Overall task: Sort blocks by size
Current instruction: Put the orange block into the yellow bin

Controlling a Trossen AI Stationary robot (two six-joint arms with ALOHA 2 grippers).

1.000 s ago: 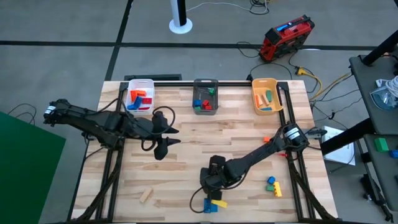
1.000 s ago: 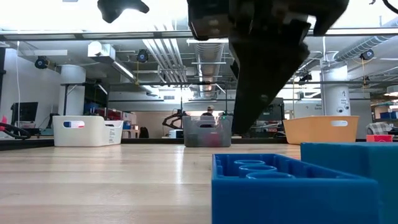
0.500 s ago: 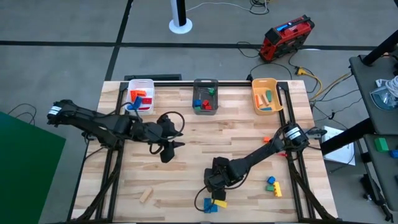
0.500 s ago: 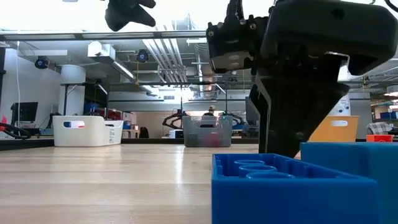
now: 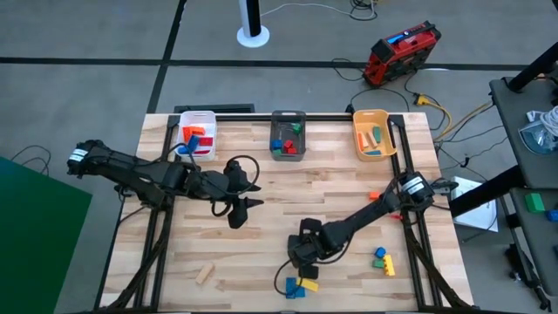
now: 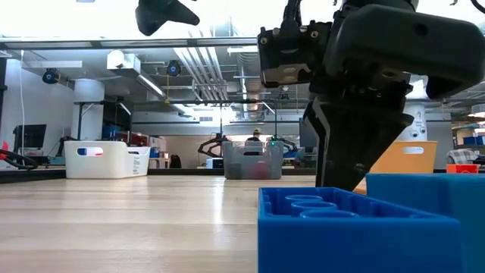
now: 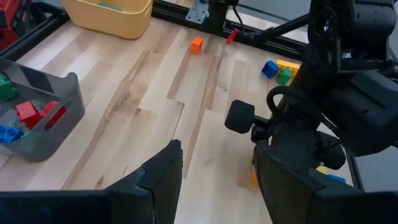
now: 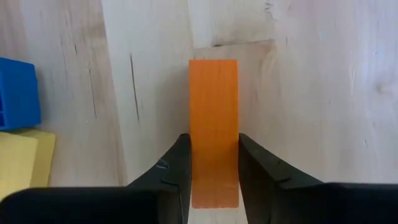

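An orange bar-shaped block [image 8: 214, 106] lies flat on the table near its front edge. My right gripper [image 8: 214, 142] is down over it [image 5: 304, 260], shut on it. In the low view a blue block [image 6: 341, 227] hides the tips of my right gripper [image 6: 355, 163]. My left gripper [image 5: 238, 208] hangs open over the table's middle, above the wood, with nothing between its fingers [image 7: 217, 168]. Beside the right gripper lie a blue block [image 5: 295, 290] and a yellow block [image 5: 307, 283]. My right gripper pinches the orange block's two long sides [image 8: 194, 155] between its two fingers, at the end of the bar nearer the wrist. The fingers point down from above, one on each side of the bar. The bar lies flat on the table.
A white bin [image 5: 196, 138], a grey bin [image 5: 288, 136] and an orange bin [image 5: 375, 136], each with blocks, stand along the far edge. A blue, green and yellow cluster [image 5: 382, 259] lies at the front right, a wooden block [image 5: 204, 274] at the front left, a small orange block [image 5: 373, 195] at the right.
My right gripper has come down and a little toward the near edge, onto the spot beside the blue and yellow blocks. My left gripper has drifted slightly toward the table's right, still open.
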